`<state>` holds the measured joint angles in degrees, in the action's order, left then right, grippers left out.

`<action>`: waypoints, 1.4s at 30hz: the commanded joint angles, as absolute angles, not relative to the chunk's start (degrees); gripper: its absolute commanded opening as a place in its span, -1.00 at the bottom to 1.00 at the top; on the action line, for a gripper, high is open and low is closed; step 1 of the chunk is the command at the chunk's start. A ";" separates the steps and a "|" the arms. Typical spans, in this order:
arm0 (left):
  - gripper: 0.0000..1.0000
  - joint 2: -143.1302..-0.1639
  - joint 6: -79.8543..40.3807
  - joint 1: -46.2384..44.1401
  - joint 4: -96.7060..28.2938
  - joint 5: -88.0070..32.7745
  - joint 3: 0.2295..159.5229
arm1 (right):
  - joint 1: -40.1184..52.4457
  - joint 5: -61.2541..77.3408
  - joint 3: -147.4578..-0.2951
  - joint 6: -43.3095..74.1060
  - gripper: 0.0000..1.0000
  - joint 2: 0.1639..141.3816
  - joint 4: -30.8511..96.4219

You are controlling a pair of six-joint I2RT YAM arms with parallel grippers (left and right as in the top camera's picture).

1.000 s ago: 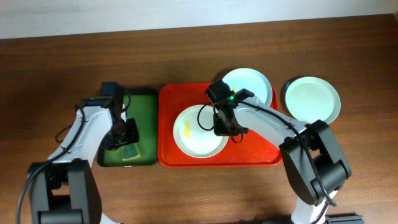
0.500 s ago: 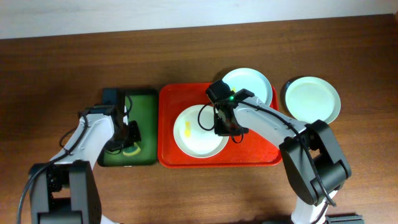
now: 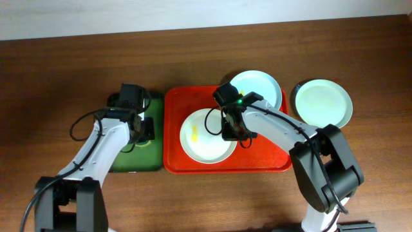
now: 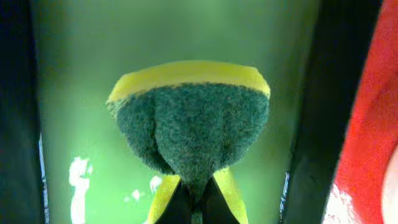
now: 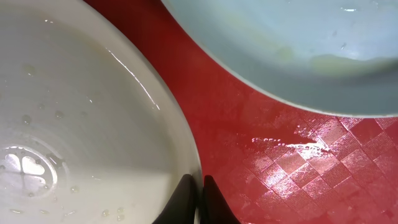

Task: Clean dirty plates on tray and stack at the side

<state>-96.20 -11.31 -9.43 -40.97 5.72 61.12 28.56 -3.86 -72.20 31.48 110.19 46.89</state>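
Looked down from overhead on the tray [image 3: 264, 160], with the near plate [image 3: 199, 147] lying in its left half and showing a yellow smear [image 3: 194, 134] left of centre, the far plate [image 3: 257, 85] riding over the back rim, and a third plate [image 3: 323, 103] off to the right on the table [image 3: 58, 71]. Placed the left gripper [image 3: 143, 132] above the green tray [image 3: 138, 162] and the right gripper [image 3: 233, 132] at the near plate's right edge. Turned to the left wrist: found the left gripper [image 4: 196, 199] clamped on a sponge [image 4: 193, 124], folded into a bulge, scrub face outward, over the green tray [image 4: 81, 74]. Turned to the right wrist: found the right gripper [image 5: 198, 199] pinched on the rim of the near plate [image 5: 81, 112], wet tray [image 5: 249, 124] beside it and the far plate [image 5: 298, 37] beyond. Judged the step as bringing the sponge to the smear: best carried high over both rims, set scrub face down on the yellow, rubbed lightly in short strokes, with the rim pinned firmly against sliding or tipping.
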 commanded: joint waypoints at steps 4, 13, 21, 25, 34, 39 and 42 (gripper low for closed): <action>-1.00 -95.85 -10.37 -9.61 -32.99 6.28 53.63 | 28.86 -5.45 -71.88 31.79 -0.92 109.97 47.09; -1.00 -95.88 -12.01 -6.92 -46.65 2.63 65.01 | 28.86 1.52 -71.92 31.81 -0.92 109.97 43.97; -1.00 -98.37 -7.53 -7.49 -58.37 -0.54 77.67 | 28.45 13.13 -72.03 33.56 -0.74 109.97 41.06; -1.00 -101.32 -6.31 -8.16 -58.41 -0.73 77.80 | 25.43 13.04 -72.29 33.47 -0.42 109.97 41.39; -1.00 -101.36 -5.50 -8.29 -63.55 -2.28 82.83 | 25.52 9.78 -70.61 33.30 -0.58 110.00 41.28; -1.00 -101.36 -3.55 -9.47 -63.55 -2.20 82.83 | 25.30 9.26 -70.24 31.57 -0.92 109.97 41.56; -1.00 -102.39 -3.57 -11.18 -63.86 -2.20 83.70 | 25.30 9.32 -70.30 31.59 -0.92 109.97 41.54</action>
<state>-101.30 -4.89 -9.80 -63.46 -1.54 81.62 25.47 11.44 -71.02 32.08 110.19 41.32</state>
